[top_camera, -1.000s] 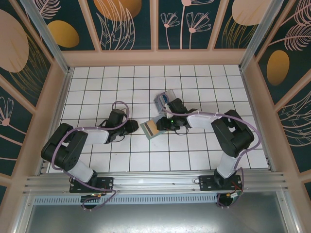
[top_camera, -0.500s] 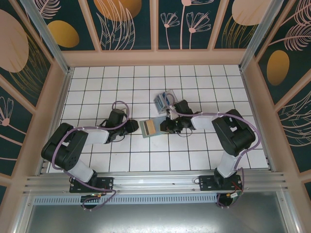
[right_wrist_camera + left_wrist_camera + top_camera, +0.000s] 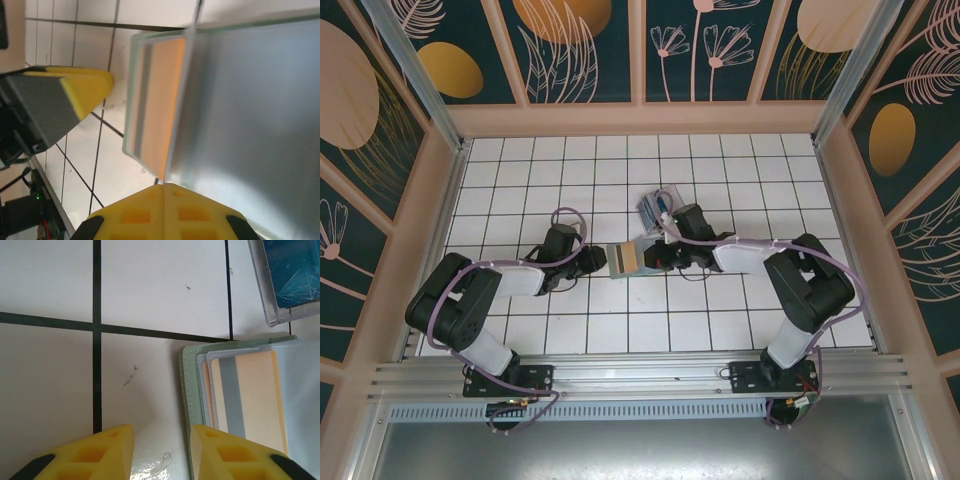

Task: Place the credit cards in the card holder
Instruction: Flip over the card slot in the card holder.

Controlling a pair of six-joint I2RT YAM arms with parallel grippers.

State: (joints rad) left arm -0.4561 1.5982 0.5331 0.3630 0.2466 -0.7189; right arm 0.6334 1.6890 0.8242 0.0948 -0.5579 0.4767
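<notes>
left gripper (image 3: 161,437) released, just left of card holder (image 3: 188,385); orange card (image 3: 255,395) tucked inside. right gripper (image 3: 164,192) clenched, possibly pinching the holder's flap.

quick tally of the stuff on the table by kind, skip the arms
Sage-green folding card holder: 1
Clear plastic box: 1
Thin plastic cards: 2, an orange-yellow card with a grey stripe in the holder, a blue card in the box; any beneath hidden
Total: 4

The bench (image 3: 150,285) is smooth, faintly glossy white, lightly scuffed. The holder (image 3: 188,385) looks like matt, stitched faux leather; the orange card (image 3: 255,395) is smooth plastic. The box (image 3: 265,295) is clear glossy plastic. The left end effector fingers (image 3: 107,452) are matt yellow plastic.
</notes>
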